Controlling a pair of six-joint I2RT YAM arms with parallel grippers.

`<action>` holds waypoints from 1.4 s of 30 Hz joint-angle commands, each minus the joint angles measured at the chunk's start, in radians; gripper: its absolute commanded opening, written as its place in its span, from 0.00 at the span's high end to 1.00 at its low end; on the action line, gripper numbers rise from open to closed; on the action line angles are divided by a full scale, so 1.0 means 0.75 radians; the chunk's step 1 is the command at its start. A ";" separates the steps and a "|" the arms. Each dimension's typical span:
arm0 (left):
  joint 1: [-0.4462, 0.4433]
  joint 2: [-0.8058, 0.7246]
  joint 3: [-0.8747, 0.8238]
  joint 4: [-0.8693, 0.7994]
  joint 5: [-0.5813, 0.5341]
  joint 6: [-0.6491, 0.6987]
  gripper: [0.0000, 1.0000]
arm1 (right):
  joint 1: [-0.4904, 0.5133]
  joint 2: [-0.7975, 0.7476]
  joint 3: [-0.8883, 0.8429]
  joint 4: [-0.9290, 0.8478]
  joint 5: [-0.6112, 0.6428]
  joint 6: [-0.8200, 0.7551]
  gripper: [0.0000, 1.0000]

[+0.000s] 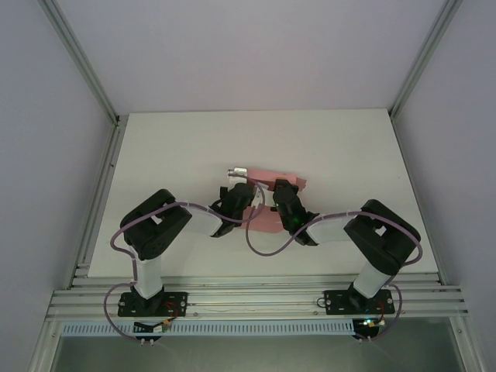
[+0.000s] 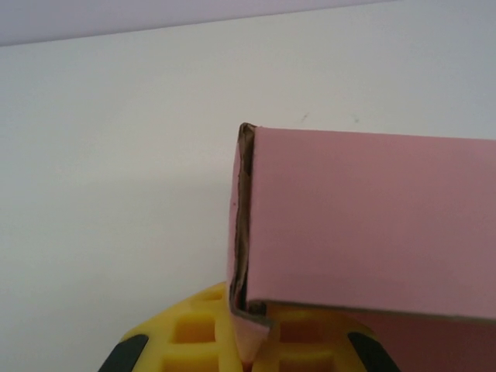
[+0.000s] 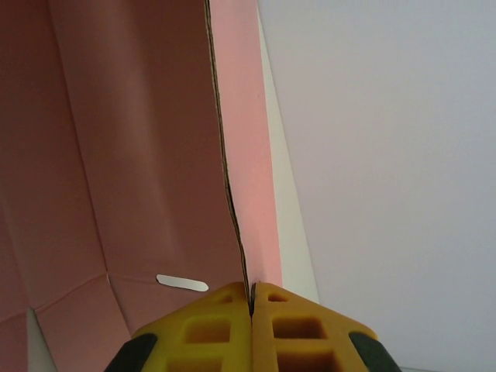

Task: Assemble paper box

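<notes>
Top external: paper box (image 1: 288, 177) between left end effector (image 1: 246, 188) and right end effector (image 1: 277, 188), both clamped on its edges.

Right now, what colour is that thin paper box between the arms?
Pink. The thin pink paper box shows best in the left wrist view.

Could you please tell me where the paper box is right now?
In the top view, the paper box is near the middle of the table, held between the left gripper and the right gripper, each pinching one of its edges.
</notes>
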 commanded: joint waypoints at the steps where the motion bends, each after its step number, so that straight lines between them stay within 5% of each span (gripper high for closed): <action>1: 0.008 -0.028 0.054 -0.103 -0.336 -0.095 1.00 | 0.011 0.004 -0.022 -0.231 -0.077 0.072 1.00; 10: -0.017 -0.009 0.149 -0.357 -0.547 -0.196 1.00 | -0.009 -0.016 0.002 -0.303 -0.093 0.128 1.00; 16: -0.018 -0.034 0.096 -0.211 -0.235 -0.087 1.00 | -0.019 -0.016 0.051 -0.357 -0.106 0.203 1.00; 19: -0.018 -0.038 0.114 -0.231 -0.212 -0.073 1.00 | -0.026 -0.062 0.110 -0.393 -0.114 0.317 0.67; 23: -0.016 -0.081 0.085 -0.210 -0.197 -0.073 1.00 | -0.075 -0.224 0.178 -0.491 -0.160 0.484 0.46; 26: -0.008 -0.131 0.061 -0.180 -0.174 -0.063 1.00 | -0.144 -0.446 0.202 -0.612 -0.278 0.629 0.03; 31: 0.004 -0.226 0.054 -0.163 -0.144 -0.057 1.00 | -0.192 -0.849 0.284 -0.885 -0.448 0.912 0.00; 33: 0.012 -0.288 0.029 -0.133 -0.105 -0.081 1.00 | -0.235 -0.970 0.336 -1.004 -0.414 1.186 0.00; 38: 0.137 -0.525 -0.127 -0.059 0.251 -0.390 1.00 | -0.457 -1.100 0.502 -1.534 -0.446 1.997 0.00; 42: 0.368 -0.665 -0.330 0.228 0.736 -0.743 1.00 | -0.629 -1.148 0.453 -1.622 -0.756 2.211 0.00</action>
